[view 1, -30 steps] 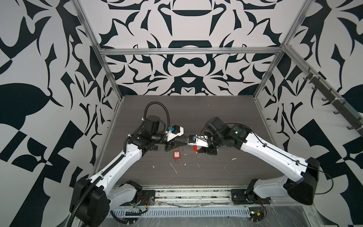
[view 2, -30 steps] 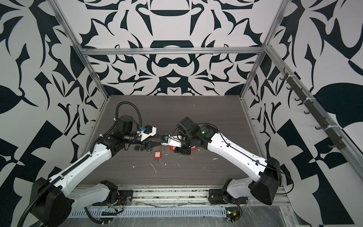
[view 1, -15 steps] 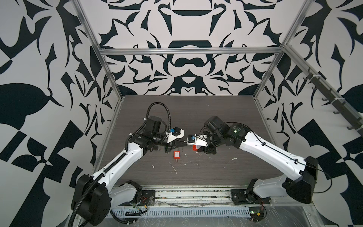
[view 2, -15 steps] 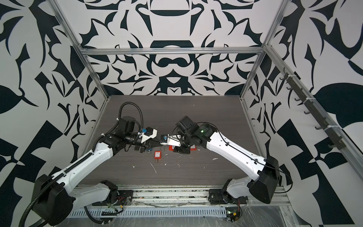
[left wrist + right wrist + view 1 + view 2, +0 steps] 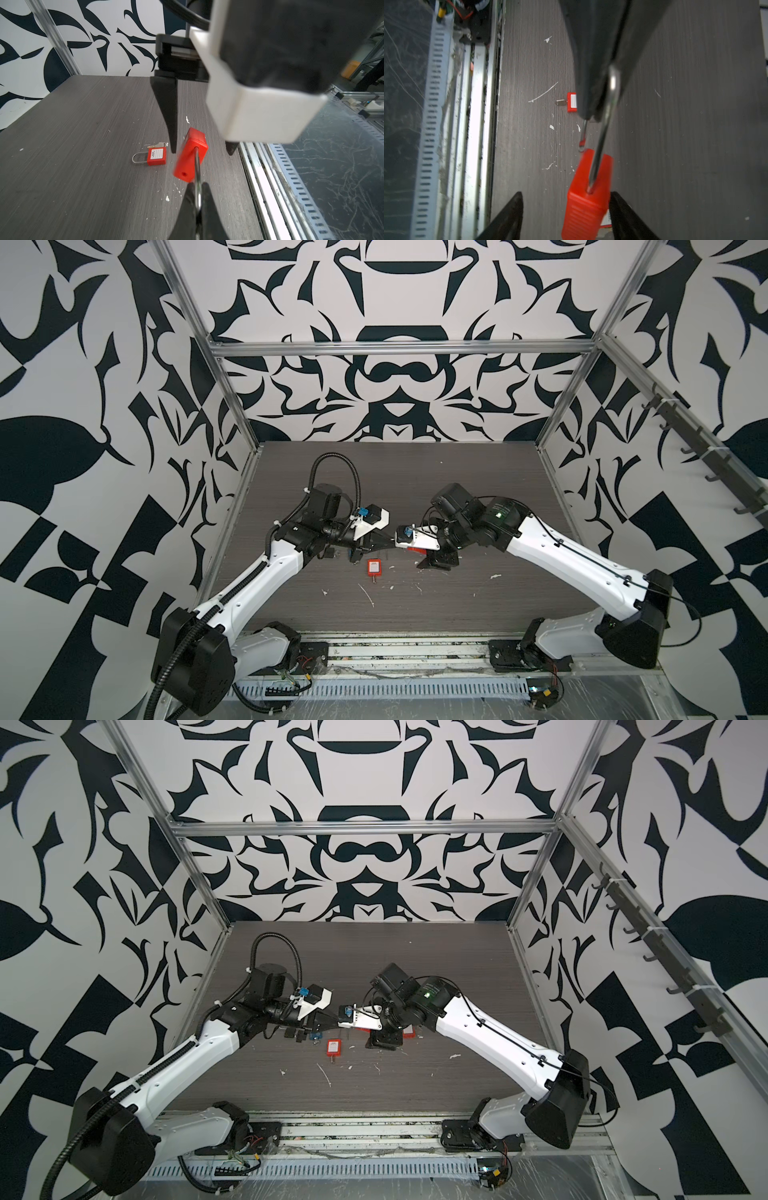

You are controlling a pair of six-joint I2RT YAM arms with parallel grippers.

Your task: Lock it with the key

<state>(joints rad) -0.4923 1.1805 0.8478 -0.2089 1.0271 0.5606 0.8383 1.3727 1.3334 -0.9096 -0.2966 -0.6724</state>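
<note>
Right claw [image 5: 565, 194] has opened around the padlock [image 5: 187, 160]; left claw [image 5: 197, 186] clamps its shackle [image 5: 197, 166].

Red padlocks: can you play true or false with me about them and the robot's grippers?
1. The left gripper pinches the lifted padlock's metal loop. True.
2. The right gripper squeezes that padlock. False: it stands open around the red body.
3. A second padlock lies flat on the table. True.
4. No key is anywhere. False: a silver key sits right at the second padlock.
</note>
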